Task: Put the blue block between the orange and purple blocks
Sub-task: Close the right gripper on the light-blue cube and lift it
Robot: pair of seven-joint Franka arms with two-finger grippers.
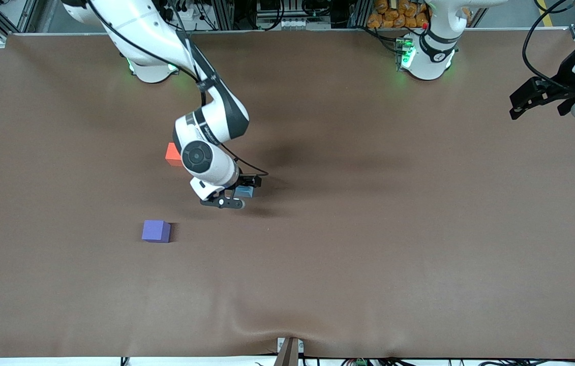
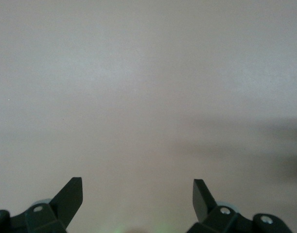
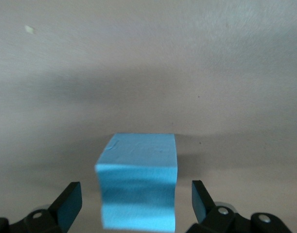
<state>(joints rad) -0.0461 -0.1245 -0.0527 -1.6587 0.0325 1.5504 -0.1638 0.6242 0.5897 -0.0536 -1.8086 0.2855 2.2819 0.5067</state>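
Observation:
The sky-blue block (image 1: 245, 191) rests on the brown table (image 1: 368, 229). My right gripper (image 1: 237, 193) is down at the block, open, with one finger on each side of it. In the right wrist view the blue block (image 3: 138, 184) sits between the fingertips (image 3: 70, 196) with a gap on either side of my right gripper (image 3: 136, 193). The orange block (image 1: 172, 153) is partly hidden by the right arm. The purple block (image 1: 156, 231) lies nearer the front camera than the orange one. My left gripper (image 1: 519, 104) waits open over the left arm's end of the table, above bare cloth (image 2: 137, 188).
The blue block lies toward the left arm's end from the orange and purple blocks. Bare brown cloth lies between those two. The arm bases (image 1: 427, 61) stand along the table's edge farthest from the front camera. A small bracket (image 1: 290, 351) sits at the nearest edge.

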